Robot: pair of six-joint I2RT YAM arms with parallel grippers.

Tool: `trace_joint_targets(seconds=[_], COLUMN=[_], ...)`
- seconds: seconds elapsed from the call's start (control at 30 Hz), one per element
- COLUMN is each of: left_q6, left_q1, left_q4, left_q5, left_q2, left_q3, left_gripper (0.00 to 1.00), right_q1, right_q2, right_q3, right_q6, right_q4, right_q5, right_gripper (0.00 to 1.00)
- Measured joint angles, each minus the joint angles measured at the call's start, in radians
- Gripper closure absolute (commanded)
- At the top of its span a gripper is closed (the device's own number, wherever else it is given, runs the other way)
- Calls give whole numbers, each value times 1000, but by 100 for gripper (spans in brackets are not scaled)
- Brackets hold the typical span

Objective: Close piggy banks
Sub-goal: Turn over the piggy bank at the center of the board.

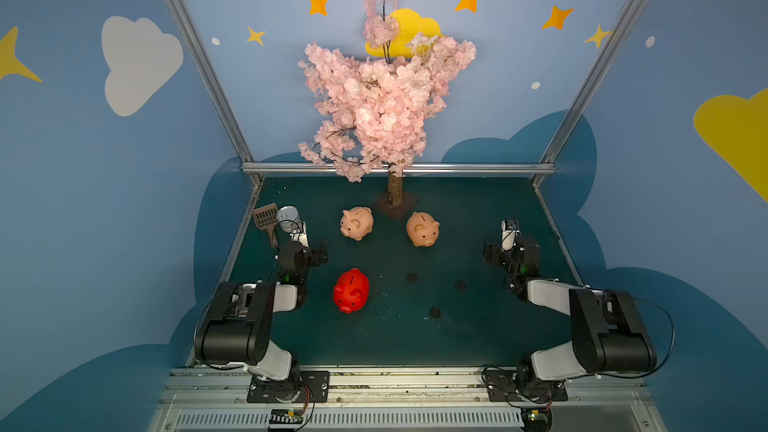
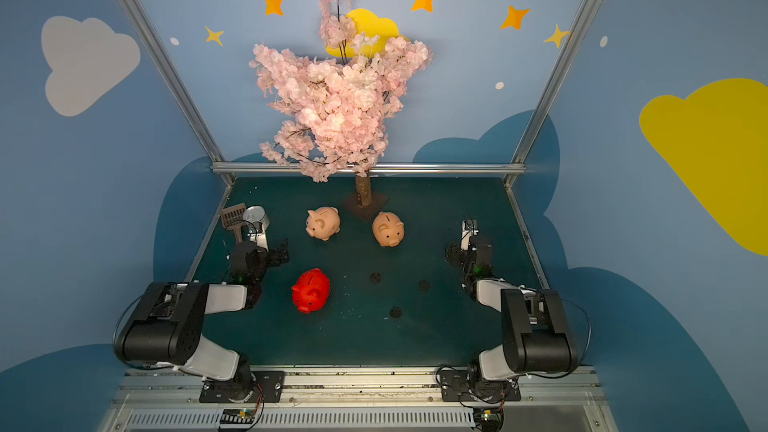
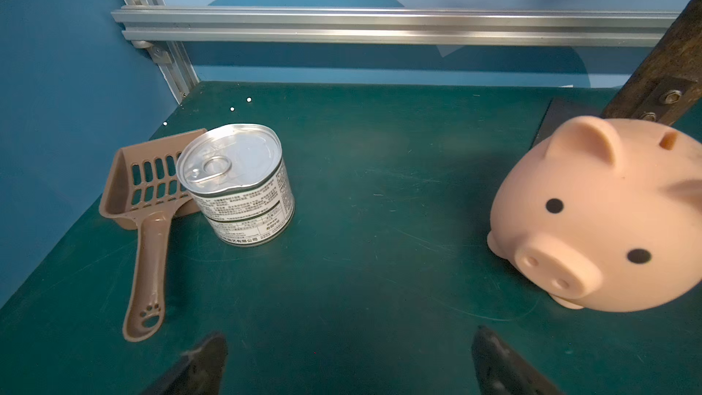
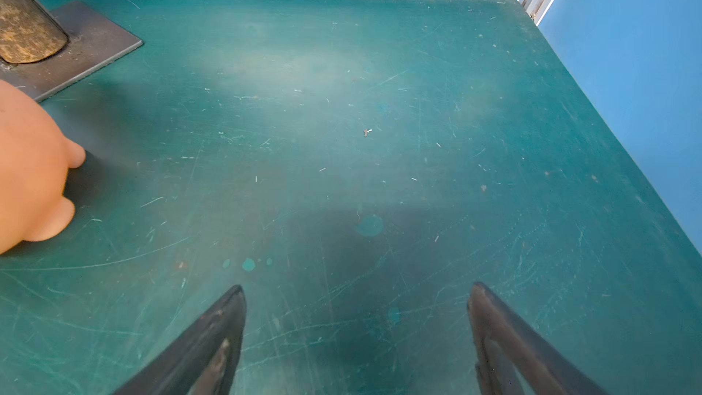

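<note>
1. At the left edge of both top views, a brown scoop (image 1: 266, 218) and a silver can (image 1: 288, 218) sat touching each other, and neither belongs to the task.
2. Just below them, the left tool (image 3: 349, 334) hung released, its jaws wide with nothing between them.
3. Left of centre, the left peach pig (image 1: 356, 223) stood upright near the tree base (image 1: 397, 207). The red pig (image 1: 351, 289) stood well apart below it on the bench (image 1: 478, 326).
4. Right of centre stood the right peach pig (image 1: 423, 228). Three dark discs (image 1: 434, 312) lay below it on the bench; they may be stoppers, though that could not be told.
5. At the right, the right tool (image 4: 357, 286) was likewise released and empty, well apart from any pig.
6. The pigs looked hollow, light, smooth and round, so likely to roll or slip. A hold across the flanks seems safest.
7. Only the top views showed the red pig and the discs. The left wrist view gave one pig's face and coin slot up close. The right wrist view caught just a flank and feet. No view showed an underside.
</note>
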Motion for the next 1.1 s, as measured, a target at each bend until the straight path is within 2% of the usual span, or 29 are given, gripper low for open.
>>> trace_joint_targets(seconds=[0.93, 1.0, 1.1], left_q6=[6, 9, 6], left_q1=[0, -5, -16], left_q4=[0, -47, -172], left_q5=[8, 10, 2], left_q2=[-4, -40, -153], left_q3=[-2, -2, 19], left_gripper=[1, 1, 1], right_q1=[0, 0, -1], right_q2=[0, -2, -31], right_q3=[0, 2, 48], right_q6=[0, 2, 10], right_q4=[0, -10, -130], right_q5=[-3, -2, 8], right_gripper=[10, 9, 9])
